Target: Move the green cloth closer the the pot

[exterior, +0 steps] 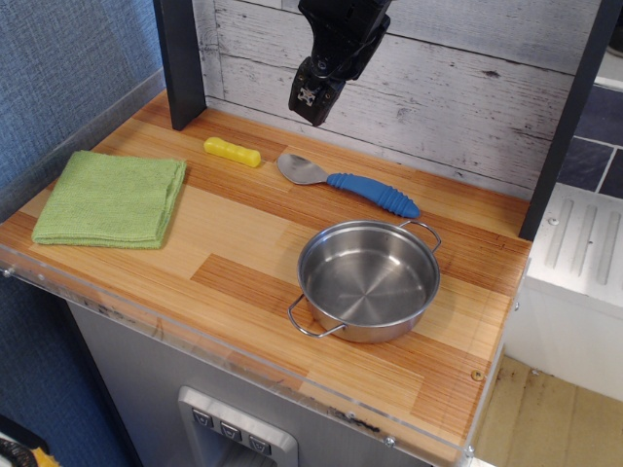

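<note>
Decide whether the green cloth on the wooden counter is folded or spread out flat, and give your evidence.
Folded. The green cloth shows stacked layered edges along its right side and lies as a neat, thick, roughly square pad.

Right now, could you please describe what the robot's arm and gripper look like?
The gripper is matte black, blocky and angular, narrowing toward its tip. A small pale, cross-shaped marking shows on its lower face. The arm above it is black too, cut off by the frame's top. No cables are visible.

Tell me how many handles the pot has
2. One wire loop handle sticks out at the front left of the pot, toward the counter's near edge. The other handle is at the back right, near the spoon's blue end.
</note>
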Controlling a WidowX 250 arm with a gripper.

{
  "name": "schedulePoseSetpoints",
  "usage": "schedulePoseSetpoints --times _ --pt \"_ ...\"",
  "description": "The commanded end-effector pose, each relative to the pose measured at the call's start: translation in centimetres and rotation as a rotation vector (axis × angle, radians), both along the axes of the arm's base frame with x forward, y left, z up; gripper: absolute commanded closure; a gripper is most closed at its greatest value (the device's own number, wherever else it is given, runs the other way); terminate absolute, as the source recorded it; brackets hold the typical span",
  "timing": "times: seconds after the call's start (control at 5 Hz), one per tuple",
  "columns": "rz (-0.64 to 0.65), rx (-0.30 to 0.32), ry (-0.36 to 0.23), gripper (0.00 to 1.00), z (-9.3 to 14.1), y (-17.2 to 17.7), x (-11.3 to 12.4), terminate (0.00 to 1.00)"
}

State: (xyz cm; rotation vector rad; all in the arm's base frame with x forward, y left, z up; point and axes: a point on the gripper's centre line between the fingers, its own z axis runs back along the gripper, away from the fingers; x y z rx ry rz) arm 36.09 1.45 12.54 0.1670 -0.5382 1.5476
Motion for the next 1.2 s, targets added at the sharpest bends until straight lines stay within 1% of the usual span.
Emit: schedulePoseSetpoints --times 0.0,0.2,0.4,0.6,0.8,1.0 --pt "0.000 0.000 0.000 0.00 0.0 0.0 0.0 0.00" --pt "0.038 0.067 -0.002 0.00 2.1 2.5 -0.6 0.00" --pt "0.118 0.094 0.012 0.00 3.2 6.1 -1.6 0.00" --pt "0.217 0.059 0.014 0.00 3.0 10.1 -2.8 0.00" --pt "0.309 -0.003 0.037 0.00 1.3 14.0 -3.7 0.00" --pt "0.370 -0.060 0.050 0.00 -0.5 16.5 -4.6 0.00"
